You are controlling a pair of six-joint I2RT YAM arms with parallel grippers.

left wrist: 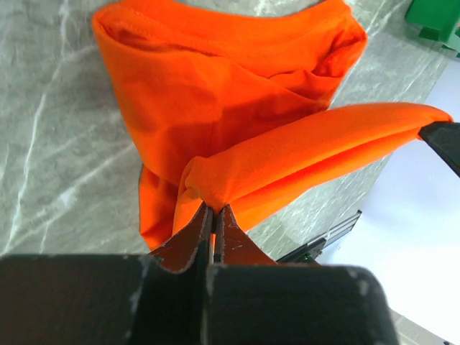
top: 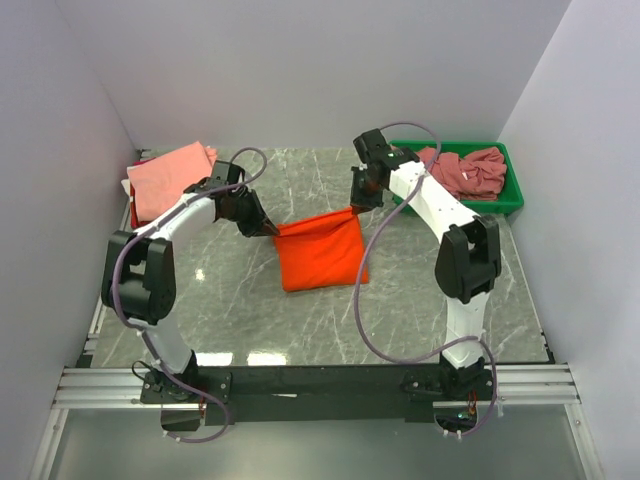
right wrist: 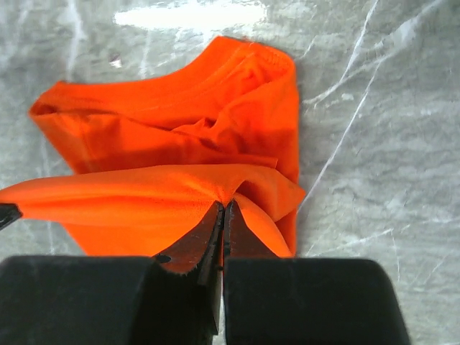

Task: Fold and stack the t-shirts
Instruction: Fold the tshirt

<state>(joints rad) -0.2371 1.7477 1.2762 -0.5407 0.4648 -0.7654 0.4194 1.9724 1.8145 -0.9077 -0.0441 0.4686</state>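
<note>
Top external view: orange t-shirt [top: 320, 252], one item, at the centre of the marble-patterned table [top: 240, 310], already reduced to a rough square. Its far edge is raised off the surface and stretched in a line between the two arms. Left gripper [top: 272, 230] is at the far-left corner of the cloth and right gripper [top: 357, 207] at the far-right corner. The taut span probably keeps that edge straight so the next fold lands even. Salmon-pink t-shirt [top: 170, 172], one item, lies folded flat at the table's far-left corner, well apart from the work, and is probably the base of the stack. Rose-mauve t-shirts [top: 468, 170], count not readable, lie crumpled in the green bin [top: 515, 200] at far right, not yet folded. Left wrist view: the left fingers are pressed together on a pinch of orange cloth, with only fabric between them. From the pinch the raised edge runs as a rolled band to the dark tip of the right gripper at the frame's right side. The rest of the shirt rests on the table below, a stitched hem on its far side. Right wrist view: the right fingers are likewise closed tight on the opposite corner, with the cloth bunched at the grip. The band leads left to the other gripper's tip, and the lower layers lie slack and creased on the marble. Step judged in hand: carrying the lifted edge across the body to halve it. Task judged early, with most shirts unfolded.
</note>
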